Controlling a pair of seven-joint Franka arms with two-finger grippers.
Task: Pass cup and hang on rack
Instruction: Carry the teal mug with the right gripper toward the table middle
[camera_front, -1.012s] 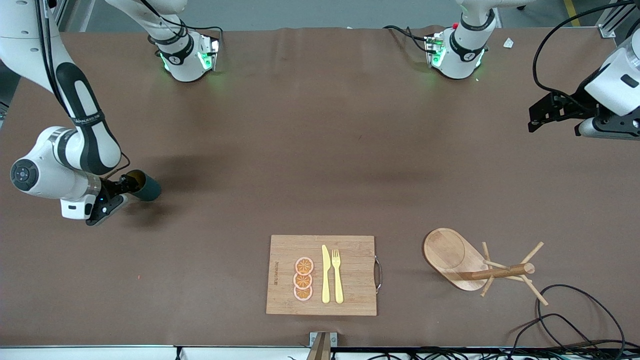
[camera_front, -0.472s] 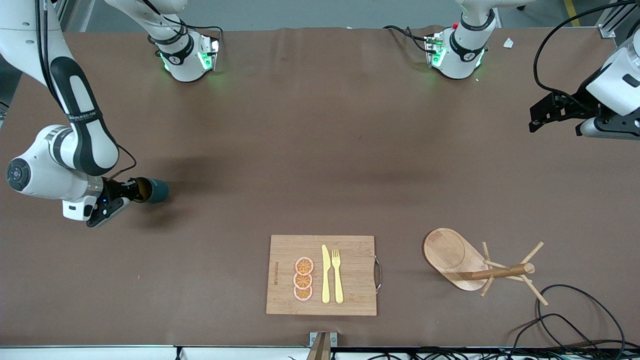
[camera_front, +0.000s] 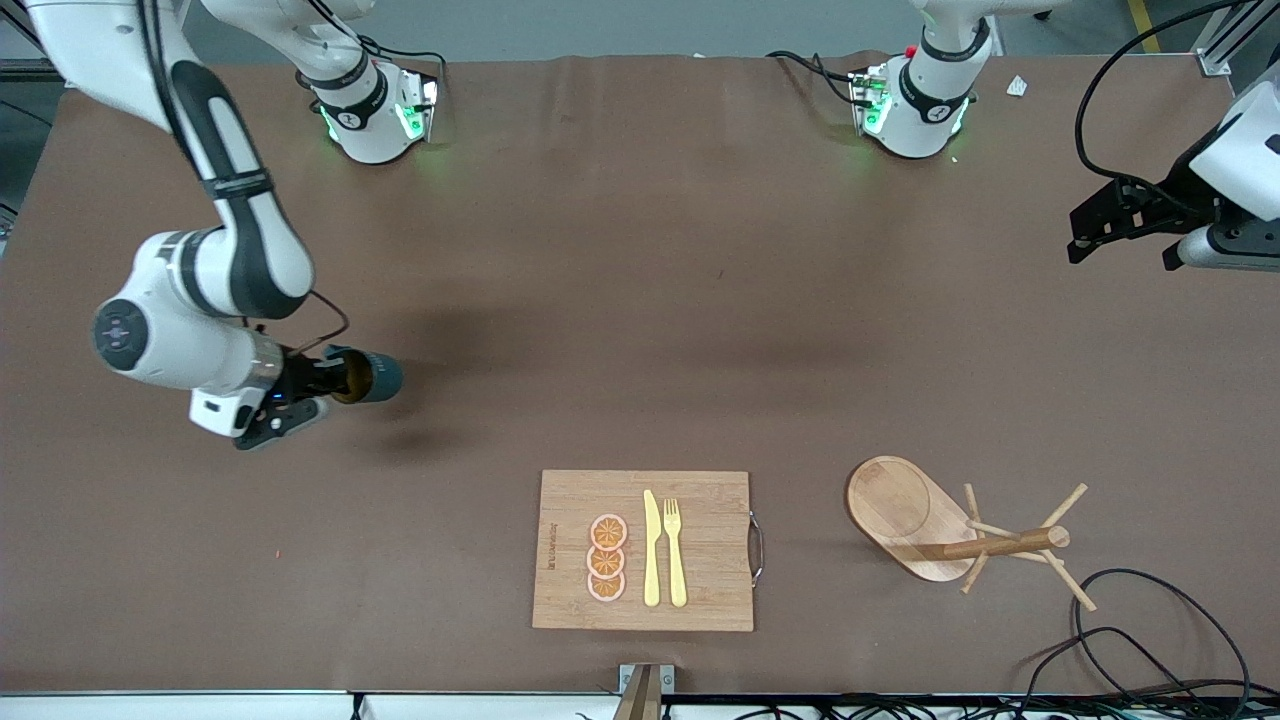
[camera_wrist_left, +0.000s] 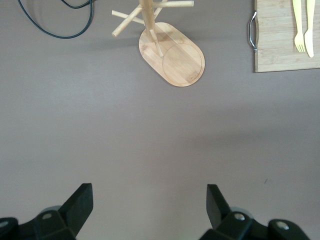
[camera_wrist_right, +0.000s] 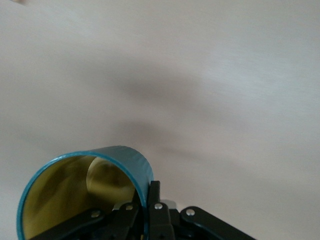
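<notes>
Cup (camera_front: 368, 377) clamped by rim in right hand (camera_front: 335, 381), above table.

Rectangular bamboo cutting board (camera_front: 700, 500) with metal handle (camera_front: 758, 548), near the front camera. On it, three orange slices (camera_front: 607, 558) stacked in a column, beside a yellow knife (camera_front: 651, 548) and yellow fork (camera_front: 675, 550). Black cable (camera_front: 1150, 625) looping at the left arm's end.
</notes>
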